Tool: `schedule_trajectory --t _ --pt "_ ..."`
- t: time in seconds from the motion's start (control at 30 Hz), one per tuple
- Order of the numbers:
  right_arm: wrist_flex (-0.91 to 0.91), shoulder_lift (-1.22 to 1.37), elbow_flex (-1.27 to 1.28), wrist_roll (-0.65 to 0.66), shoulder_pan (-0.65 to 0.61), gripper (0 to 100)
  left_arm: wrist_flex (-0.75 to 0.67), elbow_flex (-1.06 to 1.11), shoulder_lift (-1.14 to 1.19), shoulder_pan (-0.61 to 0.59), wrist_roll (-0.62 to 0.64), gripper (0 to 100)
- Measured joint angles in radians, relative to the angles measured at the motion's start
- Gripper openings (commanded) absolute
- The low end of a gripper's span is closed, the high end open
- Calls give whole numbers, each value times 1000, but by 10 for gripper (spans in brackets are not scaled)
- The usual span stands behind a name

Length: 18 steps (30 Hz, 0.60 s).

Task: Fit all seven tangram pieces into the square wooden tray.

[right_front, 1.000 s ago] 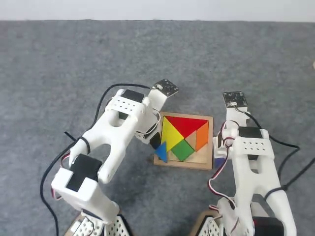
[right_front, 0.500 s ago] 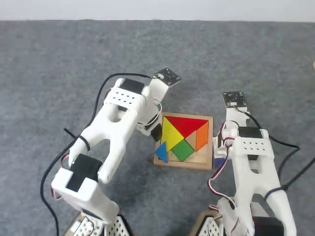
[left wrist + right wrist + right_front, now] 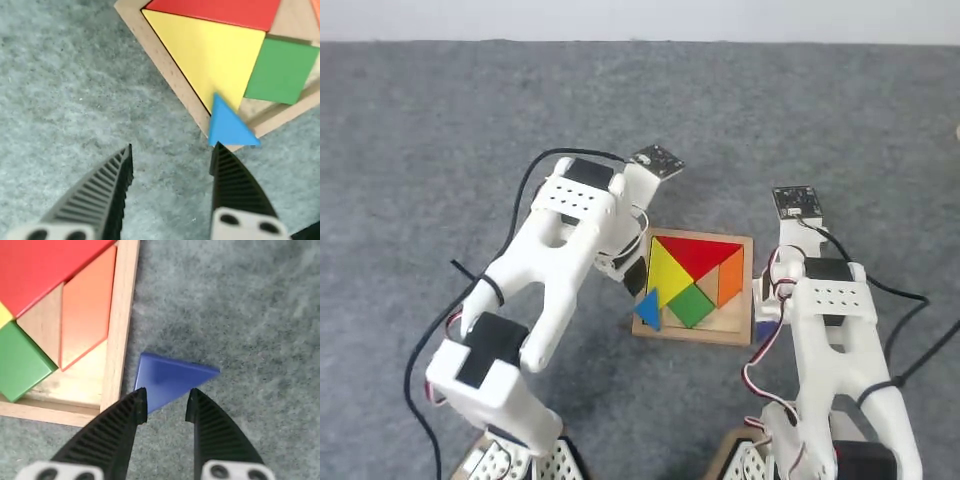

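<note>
The left gripper (image 3: 172, 150) hangs over the grey mat (image 3: 60, 75) just outside the left side of the tray (image 3: 170, 85), with its jaws spread wide and nothing between them. The light blue triangle (image 3: 227, 127) does not lie flat in the tray: it rests across the rim at the near left corner, one point overlapping the tip of the yellow triangle (image 3: 210, 55). It lies off to one side of the gap between the jaws, right at the tip of one finger, so the left arm is the nearer one for this piece; the gripper would probably need to shift towards the tray corner to centre on it. Inside the tray, the yellow triangle, the red triangle (image 3: 215, 10), the green square (image 3: 280, 70) and the orange piece (image 3: 87, 305) are seated, and bare wood shows along the near edge. The dark blue triangle (image 3: 170, 376) lies flat on the mat just beside the tray's right rim, its long edge running away from the rim. The right gripper (image 3: 166, 394) stands directly over the near corner of this piece, jaws parted narrowly to either side; contact cannot be confirmed.
</note>
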Motion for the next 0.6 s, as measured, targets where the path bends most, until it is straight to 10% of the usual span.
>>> schedule_trajectory --t 0.6 --pt "3 0 0 0 0 133 -81 -5 74 31 26 239"
